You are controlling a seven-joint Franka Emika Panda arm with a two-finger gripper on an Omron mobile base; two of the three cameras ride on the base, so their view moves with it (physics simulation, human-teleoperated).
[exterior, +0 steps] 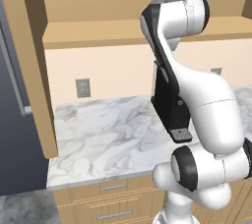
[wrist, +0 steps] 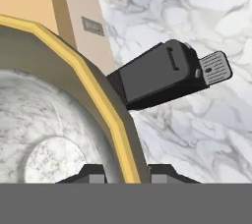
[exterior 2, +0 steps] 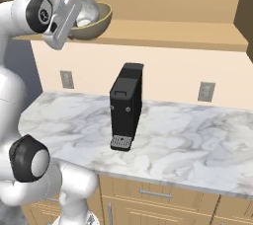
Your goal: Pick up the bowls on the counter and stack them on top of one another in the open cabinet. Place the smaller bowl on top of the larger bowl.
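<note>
My gripper (exterior 2: 79, 20) (wrist: 126, 175) is up at the left end of the open cabinet's shelf (exterior 2: 168, 34), shut on the wall of the larger bowl (exterior 2: 100, 20) (wrist: 49, 56), olive-gold with a yellow rim. The smaller bowl (exterior 2: 85, 9) (wrist: 44, 120), pale grey-white, sits inside it. The rim runs between my two fingertips in the hand view. Both bowls are at shelf height by the shelf's front edge; I cannot tell whether the larger bowl touches the wood. In the left base view my own arm hides them, and the shelf (exterior: 88, 34) shows beside it.
A black coffee machine (exterior 2: 126, 105) (exterior: 170, 110) (wrist: 157, 73) stands on the white marble counter (exterior 2: 197, 140) (exterior: 103, 134). Wall outlets (exterior 2: 66, 79) (exterior: 82, 88) sit above the counter. A dark fridge (exterior: 12, 120) and a tan side panel (exterior: 37, 80) bound the left. Drawers (exterior 2: 158, 194) lie below.
</note>
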